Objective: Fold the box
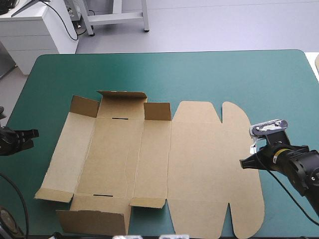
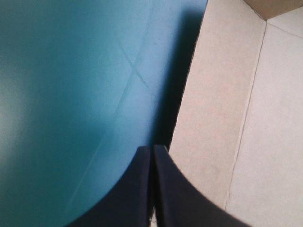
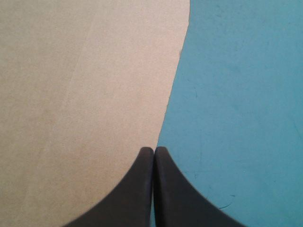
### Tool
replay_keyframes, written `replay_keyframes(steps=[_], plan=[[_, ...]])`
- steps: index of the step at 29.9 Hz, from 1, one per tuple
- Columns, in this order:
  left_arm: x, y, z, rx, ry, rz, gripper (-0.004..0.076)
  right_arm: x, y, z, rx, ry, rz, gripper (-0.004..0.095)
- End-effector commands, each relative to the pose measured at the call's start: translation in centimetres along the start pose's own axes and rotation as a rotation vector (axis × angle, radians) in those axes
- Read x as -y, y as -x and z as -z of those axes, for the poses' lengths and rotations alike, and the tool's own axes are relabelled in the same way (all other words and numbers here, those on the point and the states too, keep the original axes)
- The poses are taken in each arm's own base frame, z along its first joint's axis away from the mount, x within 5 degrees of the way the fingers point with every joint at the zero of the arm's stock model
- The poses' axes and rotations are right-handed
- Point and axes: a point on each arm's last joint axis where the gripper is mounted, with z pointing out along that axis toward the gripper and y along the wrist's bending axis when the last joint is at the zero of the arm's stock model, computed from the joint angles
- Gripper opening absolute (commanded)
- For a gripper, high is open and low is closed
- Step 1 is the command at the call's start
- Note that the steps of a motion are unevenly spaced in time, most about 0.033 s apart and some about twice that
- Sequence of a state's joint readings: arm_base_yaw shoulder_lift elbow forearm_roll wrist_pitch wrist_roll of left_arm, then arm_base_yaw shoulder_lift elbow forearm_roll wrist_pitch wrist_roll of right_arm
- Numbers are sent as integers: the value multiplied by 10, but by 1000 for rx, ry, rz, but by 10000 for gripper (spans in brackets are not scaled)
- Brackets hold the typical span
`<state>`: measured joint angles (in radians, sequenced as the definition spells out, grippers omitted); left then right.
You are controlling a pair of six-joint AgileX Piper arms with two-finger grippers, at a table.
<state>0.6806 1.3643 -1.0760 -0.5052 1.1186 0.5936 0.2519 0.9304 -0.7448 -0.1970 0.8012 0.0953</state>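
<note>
The box (image 1: 149, 164) lies opened out near the middle of the teal-green cover (image 1: 224, 74), a bit toward the near edge, and it's almost a flat sheet! Only the small flaps along its far side (image 1: 121, 102) tip upward, and the near flap (image 1: 94, 221) looks slightly lifted; the long left wall panel (image 2: 208, 109) lies down, and the lid with its rounded ears (image 1: 219, 169) is spread flat toward my right. So I judge this as barely begun: no wall raised and tucked, no tray formed, nearly every crease yet to be worked. Now my tools. My left gripper (image 1: 31, 134) sits just off the box's left edge, over bare cover, fingers pressed together into one point and gripping nothing; from its wrist the tip (image 2: 152, 149) lines up right beside the board's edge. My right gripper (image 1: 242, 162) is likewise clenched and empty, its tip (image 3: 154, 150) above the lid's curved right edge, half over board, half over cover. Whether it touches the board, I can't tell.
</note>
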Motion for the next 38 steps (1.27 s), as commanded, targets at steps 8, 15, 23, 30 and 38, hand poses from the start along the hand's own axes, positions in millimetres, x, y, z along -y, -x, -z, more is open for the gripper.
replay_keyframes(steps=[8, 15, 23, 30, 38], plan=[[7, 4, 9, 52, -15, -40, -3, 3, 11, 8, 85, -12, 8, -21], [3, -16, -10, -34, -33, -112, 139, 3, 10, 8, 83, -12, 8, -21], [-3, -33, -31, -119, -58, -38, 393, 3, 10, 8, 81, -14, 34, -21], [-8, -37, -56, -251, -197, 10, 390, 3, 10, 8, 77, -14, 38, -21], [-7, -39, -81, -363, -358, 69, 390, 3, 10, 8, 77, -14, 38, -21]])
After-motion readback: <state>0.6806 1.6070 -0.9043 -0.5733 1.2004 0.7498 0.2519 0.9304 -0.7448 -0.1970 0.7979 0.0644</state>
